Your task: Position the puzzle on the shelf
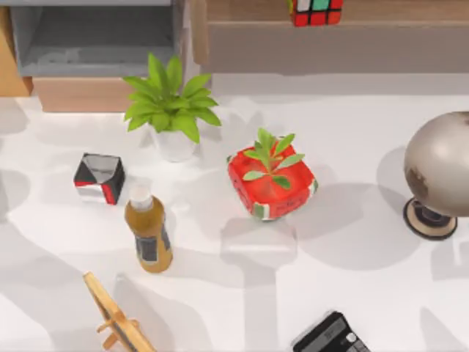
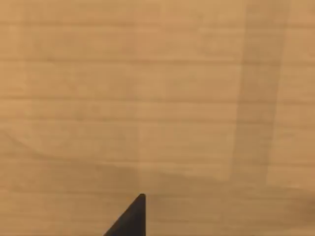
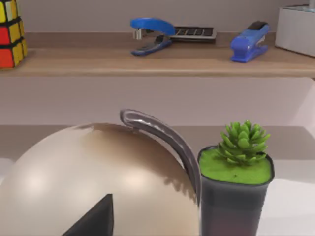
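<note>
Puzzle (image 1: 316, 12) sits on the shelf (image 1: 249, 10) at the counter's far edge, right of centre; in the right wrist view I see its yellow and red faces (image 3: 11, 33) on the ledge (image 3: 147, 61), apart from the staplers. From here I judge the placement done.

I'd expect the puzzle to handle as a light, rigid plastic block with slick faces; if I had to re-seat it, I'd pinch two opposite flat faces near the middle, squarely, so its layers don't twist.

I cannot tell either end effector's state: a dark tip (image 2: 130, 219) shows over wood in the left wrist view, and a dark tip (image 3: 93, 219) near the globe (image 3: 88, 182) in the right wrist view.

My count: one puzzle, one black-red-white cube (image 1: 99, 178), one red planter (image 1: 272, 183), one white-potted plant (image 1: 172, 110), one bottle (image 1: 148, 233), one globe, one dark-potted succulent (image 3: 237, 182), two blue staplers (image 3: 150, 33) (image 3: 251, 42), one calculator (image 1: 331, 337), one wooden stand (image 1: 117, 319).
</note>
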